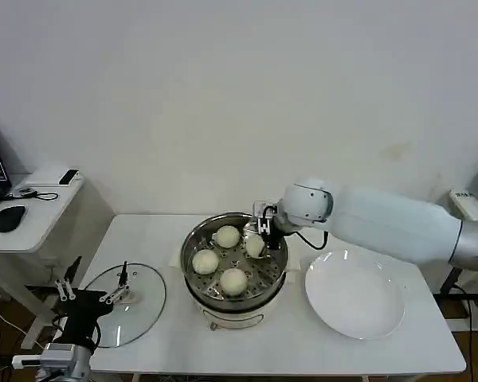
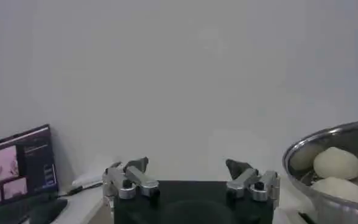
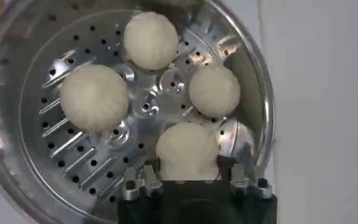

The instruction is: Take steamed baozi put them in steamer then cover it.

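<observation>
Our right gripper clamps the fourth baozi at the steamer's two o'clock; the cover lies at nine, well below our spread left gripper.

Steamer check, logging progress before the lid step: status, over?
Right gripper in the steamer, jaws around the fourth baozi. Left gripper open, parked high above the glass lid. Plate bare.

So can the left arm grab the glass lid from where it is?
Probably yes. The left tool hovers open high above the edge of the cover, which lies flat on the table with nothing on it or in between.
</observation>
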